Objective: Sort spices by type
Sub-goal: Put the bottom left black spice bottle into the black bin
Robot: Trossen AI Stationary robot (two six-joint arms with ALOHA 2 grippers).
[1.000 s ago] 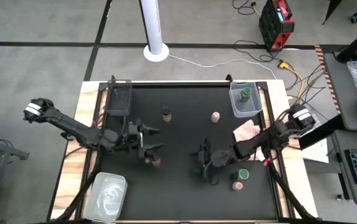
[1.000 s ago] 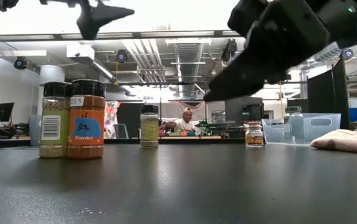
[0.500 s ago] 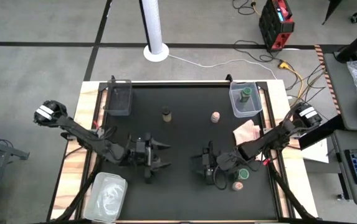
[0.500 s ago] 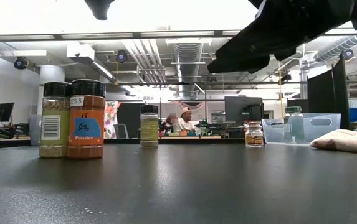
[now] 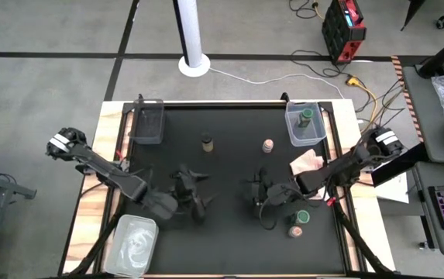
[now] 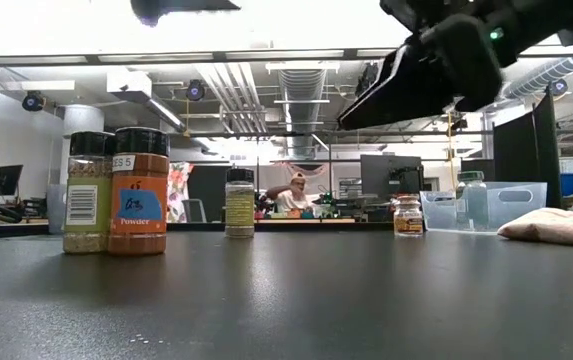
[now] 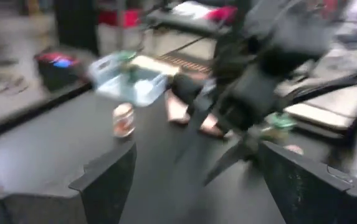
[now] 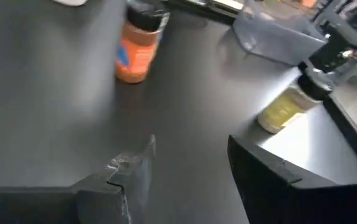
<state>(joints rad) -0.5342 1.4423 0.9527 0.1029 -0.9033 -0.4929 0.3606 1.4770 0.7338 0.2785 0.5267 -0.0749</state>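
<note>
Two dark jointed arms, white-banded bases; black angular fingers (image 7: 106, 177); green indicator light on right arm.

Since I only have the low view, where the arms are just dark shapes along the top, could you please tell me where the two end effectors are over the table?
Observer: From above, the left end effector and the right end effector face each other over the middle of the black table, with a gap between them.
Operator: Thank you. Is either one carrying a jar?
Observer: No. Each wrist view shows its end effector open, with only bare table between the fingers.
Operator: And the jar in the tub on my right, which type is it?
Observer: The high view shows that it is a green-lidded spice jar, standing in the clear tub at the table's far right corner.
</note>
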